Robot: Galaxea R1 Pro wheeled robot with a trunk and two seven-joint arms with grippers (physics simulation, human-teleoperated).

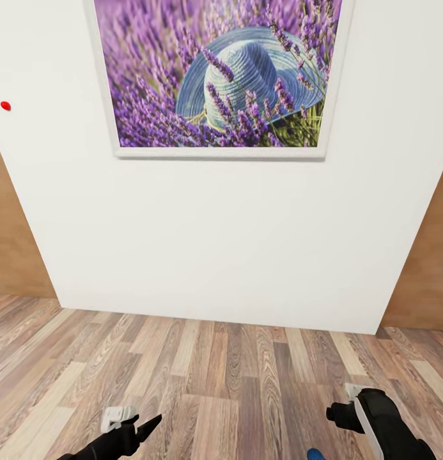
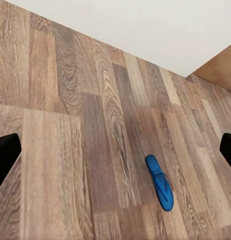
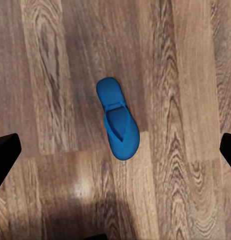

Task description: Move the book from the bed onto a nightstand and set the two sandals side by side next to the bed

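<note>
Right now the robot faces a white wall hung with a framed picture of a straw hat in lavender, and the wood-plank floor runs out beneath both arms. One blue sandal lies flat on the planks directly under the right gripper, whose two dark fingertips sit at the far edges of the right wrist view, spread wide and holding nothing; the sandal is between them but well below, not touched. In the head view only a sliver of blue peeks out at the bottom edge beside the right arm. The left gripper is likewise released, its fingertips apart at the frame's sides, and its camera catches the same sandal lying off to one side on the bare floor. I see just one sandal here, and neither bed, book nor nightstand, so the pickup looks like the step in hand. The risk, as I judge it, is the sandal's flatness: a thin sole hugging the floor gives the fingers little to bite, so a descent that stops short may close on air, while one that goes too deep may drive the fingertips into the planks or skid the sandal away. Its long axis also sits slightly askew to the jaws, which could pinch the strap alone and let it swing or drop in transit.
</note>
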